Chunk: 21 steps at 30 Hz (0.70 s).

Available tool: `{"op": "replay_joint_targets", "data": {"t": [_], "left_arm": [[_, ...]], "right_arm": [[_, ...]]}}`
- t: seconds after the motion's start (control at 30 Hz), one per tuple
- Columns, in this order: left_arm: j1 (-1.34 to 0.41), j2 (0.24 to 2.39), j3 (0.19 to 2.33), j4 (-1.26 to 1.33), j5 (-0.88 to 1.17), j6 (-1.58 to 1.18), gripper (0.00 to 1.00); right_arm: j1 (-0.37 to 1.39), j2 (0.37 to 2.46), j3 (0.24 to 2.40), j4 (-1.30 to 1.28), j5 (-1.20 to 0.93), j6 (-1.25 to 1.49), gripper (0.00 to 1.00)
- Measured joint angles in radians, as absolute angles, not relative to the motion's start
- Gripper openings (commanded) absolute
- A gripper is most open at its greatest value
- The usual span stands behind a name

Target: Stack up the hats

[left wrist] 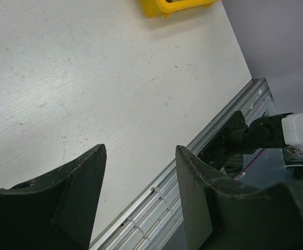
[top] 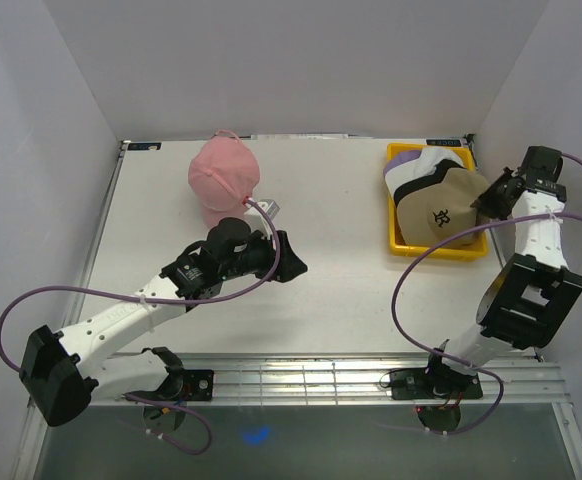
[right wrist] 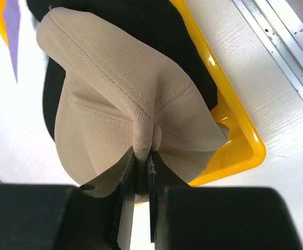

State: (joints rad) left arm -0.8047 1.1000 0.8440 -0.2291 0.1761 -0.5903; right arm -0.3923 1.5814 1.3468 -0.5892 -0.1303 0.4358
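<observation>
A pink hat (top: 223,178) sits alone on the table at the back, left of centre. A tan hat (top: 441,208) with a dark logo lies on top of the pile in the yellow tray (top: 441,249) at the back right. Beneath it show a black hat (top: 413,190), a white hat (top: 433,164) and a purple hat (top: 403,154). My right gripper (top: 491,198) is shut on the tan hat's crown (right wrist: 125,104), pinching a fold of fabric by the top button. The black hat (right wrist: 156,26) shows under it. My left gripper (top: 289,256) is open and empty, just right of the pink hat.
The yellow tray's corner (left wrist: 164,6) shows far ahead of the left gripper (left wrist: 140,172). The table's metal front rail (left wrist: 209,140) and the right arm's base (left wrist: 255,134) lie close by. White walls enclose the table on three sides.
</observation>
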Motion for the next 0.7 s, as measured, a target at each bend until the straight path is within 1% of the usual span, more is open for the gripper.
{"op": "replay_joint_targets", "data": {"t": [0.1,0.27,0.47,0.7], "left_arm": [[-0.805,1.102,0.844,-0.228,0.177,-0.591,0.67],[-0.805,1.114,0.844,-0.223,0.186,-0.592,0.72],[-0.804,1.137,0.866,-0.203,0.198,-0.607,0.75],[-0.777,1.217,1.05,-0.198,0.215,-0.619,0.78]], "right_arm": [[-0.393,1.562,1.386,-0.624,-0.131,0.431,0.11],[-0.393,1.515,1.448,-0.68,-0.14,0.418,0.09],[-0.393,1.471,1.516,-0.743,-0.192,0.411,0.09],[-0.357,1.443,1.598,-0.809,-0.255,0.415,0.08]]}}
